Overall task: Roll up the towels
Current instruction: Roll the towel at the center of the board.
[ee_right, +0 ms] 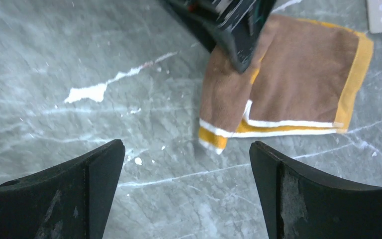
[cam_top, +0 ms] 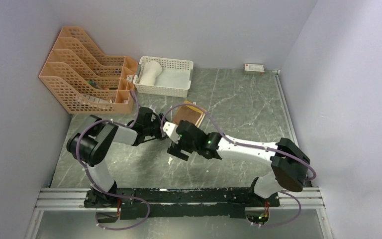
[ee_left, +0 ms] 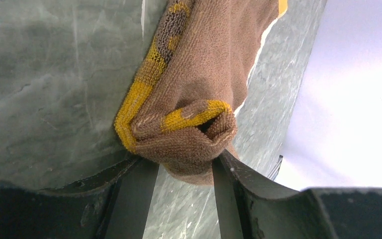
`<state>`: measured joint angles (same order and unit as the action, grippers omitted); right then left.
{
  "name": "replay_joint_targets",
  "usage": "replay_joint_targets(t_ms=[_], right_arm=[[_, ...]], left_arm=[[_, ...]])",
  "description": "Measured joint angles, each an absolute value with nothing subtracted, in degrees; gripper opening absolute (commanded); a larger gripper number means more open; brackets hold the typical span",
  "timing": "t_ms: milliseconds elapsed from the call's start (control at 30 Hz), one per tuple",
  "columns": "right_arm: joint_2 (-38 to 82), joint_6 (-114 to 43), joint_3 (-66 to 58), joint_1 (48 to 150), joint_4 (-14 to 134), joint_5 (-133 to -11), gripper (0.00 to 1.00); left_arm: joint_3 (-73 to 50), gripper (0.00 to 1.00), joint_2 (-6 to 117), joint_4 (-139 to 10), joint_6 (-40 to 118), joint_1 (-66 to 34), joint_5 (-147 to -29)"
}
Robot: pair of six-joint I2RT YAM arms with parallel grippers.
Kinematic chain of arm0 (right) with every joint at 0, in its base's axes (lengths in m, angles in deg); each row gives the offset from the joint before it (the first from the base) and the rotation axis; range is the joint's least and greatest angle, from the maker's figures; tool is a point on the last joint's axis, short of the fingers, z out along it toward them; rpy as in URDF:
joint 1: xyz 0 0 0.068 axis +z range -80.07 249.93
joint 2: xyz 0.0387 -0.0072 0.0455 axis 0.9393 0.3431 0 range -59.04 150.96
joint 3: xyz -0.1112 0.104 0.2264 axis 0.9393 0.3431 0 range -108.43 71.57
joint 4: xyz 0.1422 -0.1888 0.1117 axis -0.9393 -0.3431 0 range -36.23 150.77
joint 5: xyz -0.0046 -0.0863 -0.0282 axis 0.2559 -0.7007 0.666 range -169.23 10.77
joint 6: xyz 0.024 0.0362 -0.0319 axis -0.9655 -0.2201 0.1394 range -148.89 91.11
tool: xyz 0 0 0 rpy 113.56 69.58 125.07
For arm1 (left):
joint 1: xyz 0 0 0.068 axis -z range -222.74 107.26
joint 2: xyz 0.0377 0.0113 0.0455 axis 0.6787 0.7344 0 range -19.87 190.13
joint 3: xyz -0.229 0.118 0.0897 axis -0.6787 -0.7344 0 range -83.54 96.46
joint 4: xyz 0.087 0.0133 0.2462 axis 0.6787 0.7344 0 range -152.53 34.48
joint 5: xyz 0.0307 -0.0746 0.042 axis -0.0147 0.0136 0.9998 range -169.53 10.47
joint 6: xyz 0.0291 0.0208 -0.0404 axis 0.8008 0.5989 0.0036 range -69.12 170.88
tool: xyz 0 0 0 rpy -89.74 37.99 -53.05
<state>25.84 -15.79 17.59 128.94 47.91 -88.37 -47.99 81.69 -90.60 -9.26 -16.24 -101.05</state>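
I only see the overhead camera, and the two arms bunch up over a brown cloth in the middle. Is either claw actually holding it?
Observer: Yes. The left wrist camera shows the left gripper closed on a curled-up end of the brown towel.
Operator: And the other claw?
Observer: The right gripper is wide open with nothing between its fingers, above the grey table.
Operator: So is the cloth fully rolled?
Observer: No. From the right wrist camera, most of it lies flat, with its yellow border showing.
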Motion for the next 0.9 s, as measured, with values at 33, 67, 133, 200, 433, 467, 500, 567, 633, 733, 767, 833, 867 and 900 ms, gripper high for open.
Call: replay_joint_targets(t_ms=[33, 67, 133, 200, 433, 467, 500, 567, 633, 733, 767, 833, 867, 900], right_arm=[[25.91, -14.76, 18.58, 130.03, 48.04, -88.96, 0.96], [26.17, -14.17, 19.34, 130.33, 48.19, -89.55, 0.95], [27.00, -13.23, 20.00, 130.25, 48.52, -90.69, 0.91], [28.59, -12.51, 19.98, 130.09, 50.05, -92.26, 0.83], [36.46, -10.26, 19.76, 130.27, 56.78, -98.14, 0.71], [37.38, -9.98, 19.76, 130.27, 57.65, -98.58, 0.69], [38.06, -9.87, 19.76, 130.27, 58.29, -99.04, 0.68], [39.37, -9.56, 19.76, 130.27, 60.23, -100.02, 0.66], [40.42, -9.30, 19.76, 130.27, 61.74, -100.68, 0.63], [41.71, -8.84, 19.76, 130.27, 63.62, -101.33, 0.59], [42.06, -8.71, 19.76, 130.27, 64.15, -101.60, 0.59], [42.76, -8.66, 19.74, 130.27, 64.89, -101.90, 0.57], [43.06, -8.62, 19.74, 130.27, 65.37, -102.14, 0.56], [43.26, -8.64, 19.71, 130.27, 65.81, -102.19, 0.56]], left_arm=[[-47.80, 0.59, 81.99, -90.86, -9.20, -16.29, -101.31], [-47.69, 0.59, 82.17, -90.99, -9.13, -16.29, -101.44], [-47.43, 0.59, 82.37, -91.02, -8.87, -16.31, -101.64], [-47.21, 0.59, 82.54, -90.97, -8.50, -16.29, -101.75], [-46.79, 0.59, 83.11, -91.10, -7.95, -16.37, -102.45], [-46.77, 0.59, 83.17, -91.17, -7.89, -16.42, -102.58], [-46.73, 0.59, 83.22, -91.21, -7.86, -16.42, -102.65], [-46.68, 0.59, 83.28, -91.26, -7.82, -16.44, -102.76], [-46.57, 0.58, 83.48, -91.30, -7.82, -16.46, -102.97], [-46.14, 0.58, 84.22, -91.67, -7.82, -16.66, -103.83], [-45.96, 0.58, 84.44, -91.71, -7.82, -16.68, -104.09], [-45.61, 0.58, 84.79, -91.74, -7.80, -16.68, -104.46], [-45.48, 0.58, 84.88, -91.67, -7.75, -16.68, -104.66], [-45.39, 0.58, 84.92, -91.65, -7.65, -16.70, -104.77]])
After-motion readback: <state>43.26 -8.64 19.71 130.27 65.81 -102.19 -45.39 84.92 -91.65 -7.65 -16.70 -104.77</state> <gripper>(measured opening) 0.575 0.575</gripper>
